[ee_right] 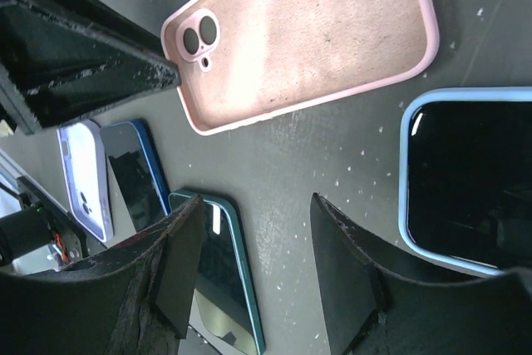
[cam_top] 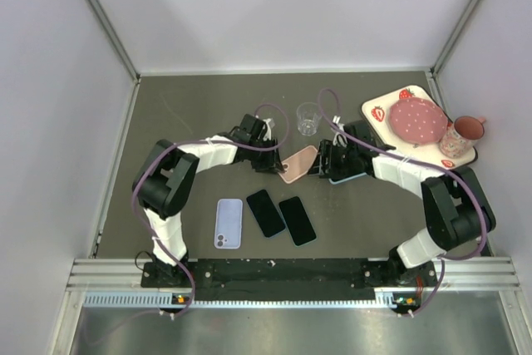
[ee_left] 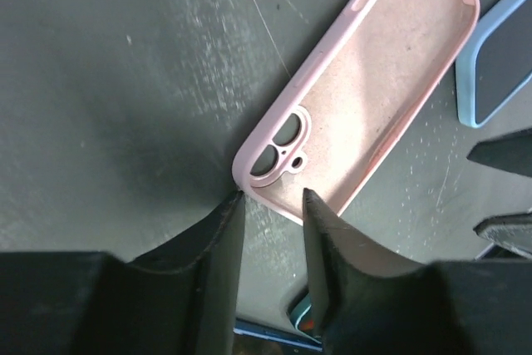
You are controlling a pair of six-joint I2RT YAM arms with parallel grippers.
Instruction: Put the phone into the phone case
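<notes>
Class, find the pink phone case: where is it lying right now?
Top view: the pink phone case lies open side up mid-table, between the left hand and the right hand, with a blue-cased phone just right of it.

The case (cam_top: 298,164) lies with one phone (ee_right: 470,176) just right of it and two phones (cam_top: 266,212) side by side before it.

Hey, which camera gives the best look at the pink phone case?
The right wrist view: the pink silicone phone case shows almost whole, its empty inside and camera cutout clear. The left wrist view cuts off its far end. The top external view shows it small, mid-table.
</notes>
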